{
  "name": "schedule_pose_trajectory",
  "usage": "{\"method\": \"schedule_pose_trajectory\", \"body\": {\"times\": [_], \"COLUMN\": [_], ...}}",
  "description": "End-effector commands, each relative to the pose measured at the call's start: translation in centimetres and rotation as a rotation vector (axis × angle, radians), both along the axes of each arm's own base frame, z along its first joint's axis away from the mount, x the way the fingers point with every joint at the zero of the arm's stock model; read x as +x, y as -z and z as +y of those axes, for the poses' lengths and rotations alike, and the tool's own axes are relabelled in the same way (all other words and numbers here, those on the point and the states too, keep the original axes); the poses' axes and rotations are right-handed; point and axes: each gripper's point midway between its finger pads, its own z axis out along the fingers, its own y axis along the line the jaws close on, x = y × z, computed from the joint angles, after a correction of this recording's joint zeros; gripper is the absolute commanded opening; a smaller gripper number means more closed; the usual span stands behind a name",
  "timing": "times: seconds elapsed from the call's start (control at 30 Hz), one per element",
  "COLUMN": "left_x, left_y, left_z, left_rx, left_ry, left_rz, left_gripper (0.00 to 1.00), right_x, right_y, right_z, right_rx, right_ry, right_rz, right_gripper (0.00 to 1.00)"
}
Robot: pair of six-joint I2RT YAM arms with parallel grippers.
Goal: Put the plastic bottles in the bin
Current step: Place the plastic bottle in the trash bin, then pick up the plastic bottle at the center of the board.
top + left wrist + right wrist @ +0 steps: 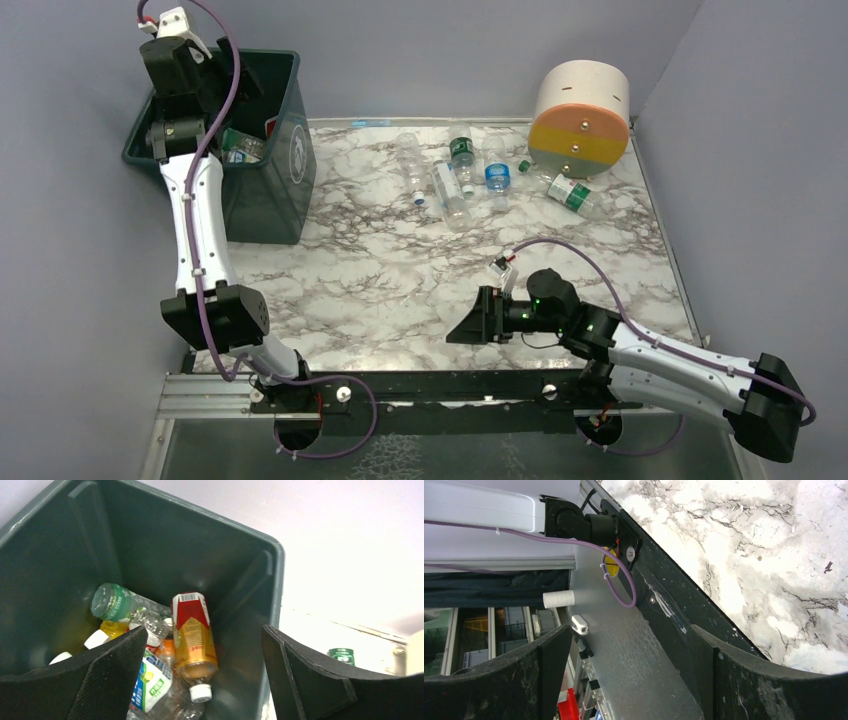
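From above, the left hand (232, 88) hangs over the dark green bin (270, 190) at the far left corner of the marble counter (380, 270). Five bottles lie loose at the far middle of the counter: two clear ones (450, 190), one with a green label (462, 150), one with a blue label (497, 175), and another green-labelled one (570, 192) just beside the big cream, orange and yellow cylinder (580, 115). The right hand (472, 322) sits low near the front edge, well apart from them.

The left wrist view looks down into the bin. The hand's fingers (100, 680) stand wide apart and hold nothing. Below them lie an amber bottle with a red label (192, 630), a greenish bottle (112, 602) and others.

In the right wrist view, the right hand is also wide open and empty, above the counter's front rail (674, 615) and a purple cable (624, 580).
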Motion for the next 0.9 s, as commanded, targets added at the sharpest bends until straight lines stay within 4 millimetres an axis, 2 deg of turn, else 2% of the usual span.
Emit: {"method": "schedule_pose_trajectory", "body": {"times": [0.0,0.27,0.53,0.67,0.87], "left_x": [-3.4,-7.8,-11.3,-12.4,-14.9], "left_y": [-4.7,-5.2,-8.7,-9.5,-10.9], "left_z": [-2.9,-6.1,-9.0,-10.2,-12.1], "left_rx": [-0.02,-0.049,-0.058,-0.076,-0.104], "left_ry": [0.107,0.22,0.341,0.401,0.474], "left_rz": [-0.105,-0.128,-0.209,-0.217,-0.247], "left_gripper": [0.91,0.99,0.99,0.99,0.99], "right_x": [-0.4,-0.6,-0.4,-0.1,-0.3], "right_y": [-0.2,0.9,1.6,1.2,-0.2], "right_z": [0.0,-0.1,0.2,0.4,-0.3], "right_rx": [0.015,-0.003,-0.006,0.004,0.035], "right_ry": [-0.011,-0.017,-0.015,-0.007,0.015], "right_rz": [-0.006,0.012,0.026,0.015,0.003], "right_gripper": [0.88,0.88,0.88,0.88,0.88]}}
